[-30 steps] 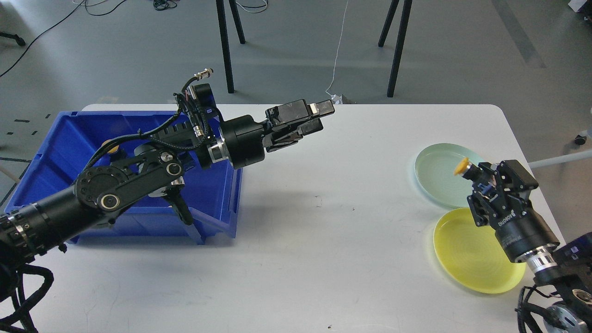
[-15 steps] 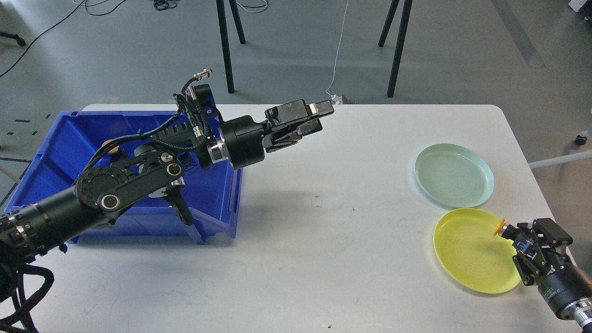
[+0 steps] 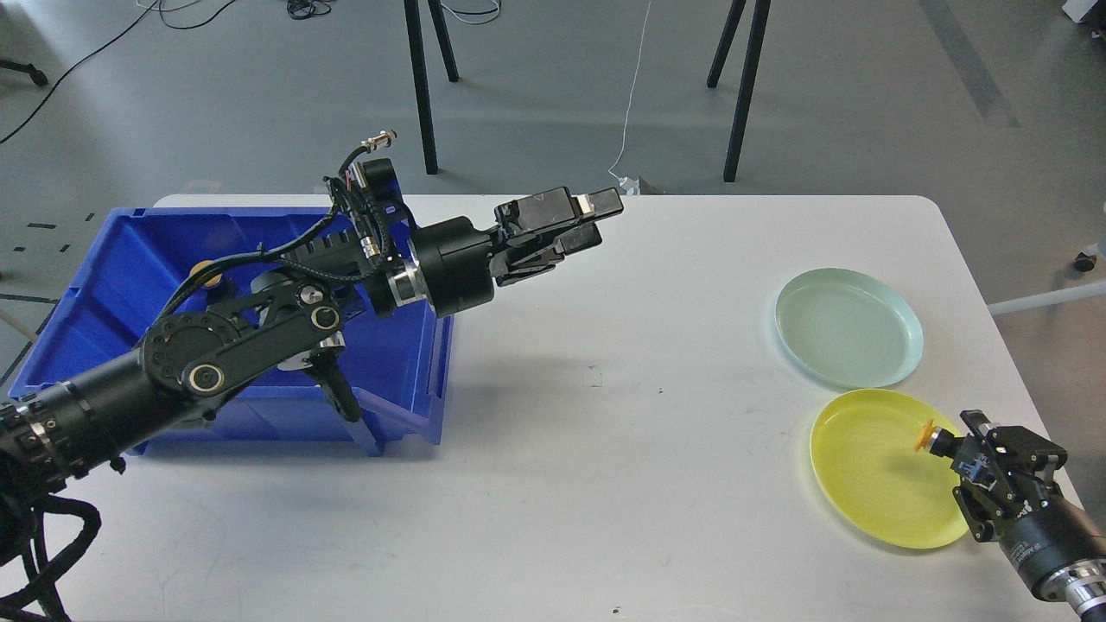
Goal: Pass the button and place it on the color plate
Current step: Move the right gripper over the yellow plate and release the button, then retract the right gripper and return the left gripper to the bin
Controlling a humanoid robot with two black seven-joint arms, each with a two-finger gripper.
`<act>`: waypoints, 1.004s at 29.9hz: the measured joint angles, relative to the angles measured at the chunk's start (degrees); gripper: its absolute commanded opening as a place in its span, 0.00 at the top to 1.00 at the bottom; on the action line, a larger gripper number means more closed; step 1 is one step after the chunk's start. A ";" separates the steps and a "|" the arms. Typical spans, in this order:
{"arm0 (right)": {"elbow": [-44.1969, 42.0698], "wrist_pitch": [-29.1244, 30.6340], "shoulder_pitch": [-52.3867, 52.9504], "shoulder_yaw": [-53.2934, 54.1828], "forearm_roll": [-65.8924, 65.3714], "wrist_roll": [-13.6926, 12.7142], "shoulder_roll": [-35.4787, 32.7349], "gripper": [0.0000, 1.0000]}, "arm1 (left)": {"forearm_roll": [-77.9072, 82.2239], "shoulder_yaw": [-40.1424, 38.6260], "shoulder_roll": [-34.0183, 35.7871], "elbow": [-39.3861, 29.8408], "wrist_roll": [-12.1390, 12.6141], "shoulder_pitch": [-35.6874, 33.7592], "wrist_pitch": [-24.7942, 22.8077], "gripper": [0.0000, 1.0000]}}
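The button (image 3: 926,434), a small yellow-orange cap on a dark stem, is seen at the lower right of the frame, its box-like body between the right gripper's opening fingers, being let go just over the right-hand part of the yellow plate (image 3: 864,471); whether it touches the plate cannot be told. It is judged light, stiff and small, with a smooth rounded cap likely to slip or roll once let go, so the body appears the sounder place to be held. The yellow plate holds nothing else. Just above it, the pale green plate (image 3: 848,326) lies bare. At the left of the frame, a blue bin (image 3: 112,259) is seen with one more yellow-capped piece (image 3: 204,272) inside, partly hidden by the arm. The left gripper (image 3: 596,218) is raised over the table (image 3: 605,432) at upper centre, its fingers wide open and nothing held.
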 measured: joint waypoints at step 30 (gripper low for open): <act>4.05 0.32 2.62 6.21 10.92 0.00 1.83 0.06 | 1.18 -1.49 16.55 -3.22 0.00 -2.96 -0.94 0.06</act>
